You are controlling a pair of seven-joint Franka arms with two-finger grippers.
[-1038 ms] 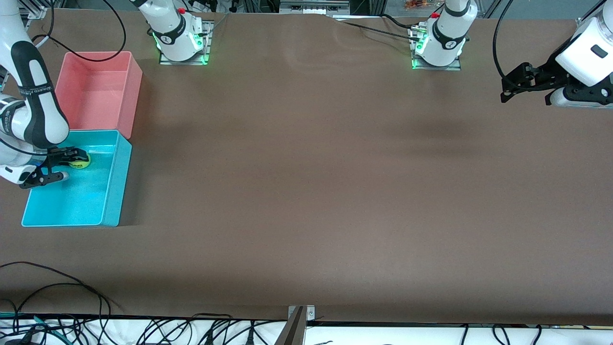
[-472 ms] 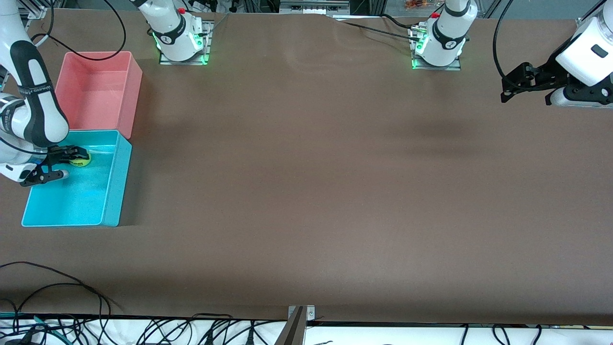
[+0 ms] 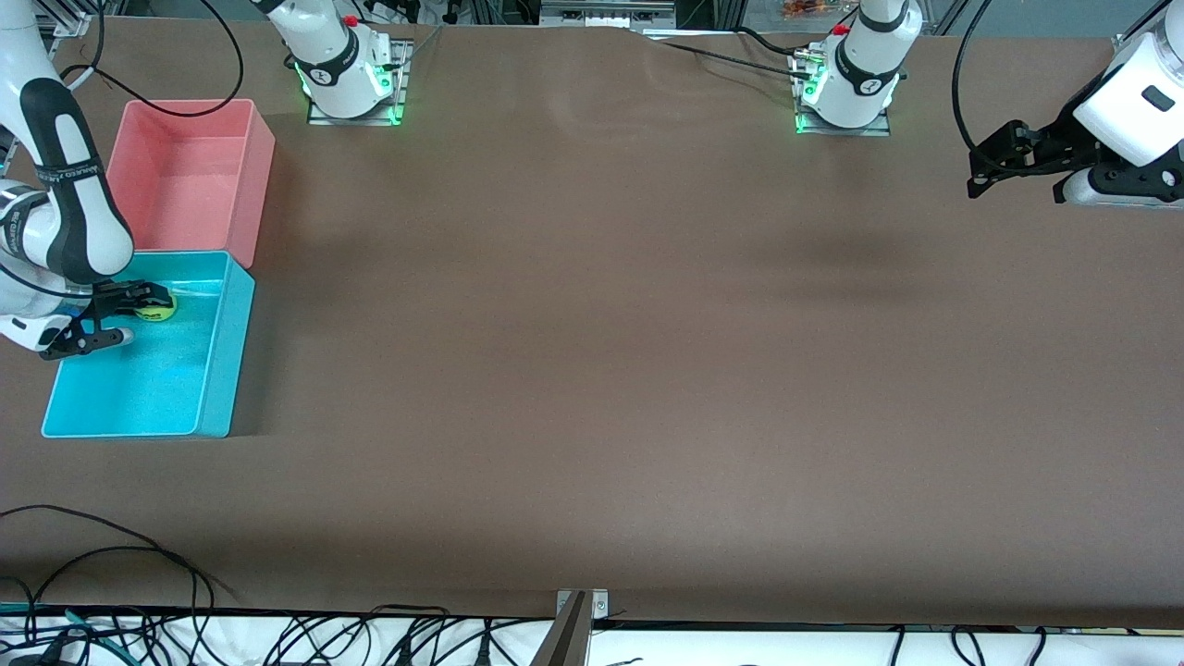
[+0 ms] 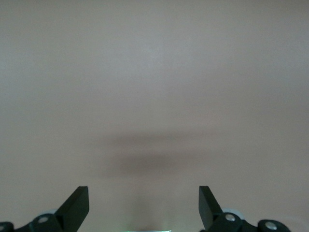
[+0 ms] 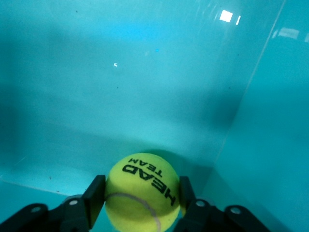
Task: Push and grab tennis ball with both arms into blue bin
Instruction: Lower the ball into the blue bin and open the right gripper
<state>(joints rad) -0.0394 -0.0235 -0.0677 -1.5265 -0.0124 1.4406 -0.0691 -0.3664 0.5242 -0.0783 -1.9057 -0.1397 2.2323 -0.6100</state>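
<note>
The tennis ball (image 3: 155,310), yellow-green with a dark logo, sits between the fingers of my right gripper (image 3: 146,305), inside the blue bin (image 3: 215,388) at the right arm's end of the table. In the right wrist view the ball (image 5: 142,203) is pinched on both sides by my right gripper (image 5: 142,187), close to the bin's floor and near one wall (image 5: 260,145). My left gripper (image 3: 974,176) waits open and empty over bare table at the left arm's end; its wrist view shows its spread fingers (image 4: 77,200) over the brown surface.
A pink bin (image 3: 254,185) of the same size stands against the blue bin, farther from the front camera. The two arm bases (image 3: 350,83) stand along the table's back edge. Cables lie along the table's front edge (image 3: 111,555).
My right gripper and the ball have shifted very slightly toward the pink bin within the blue bin. The left arm has not moved.
</note>
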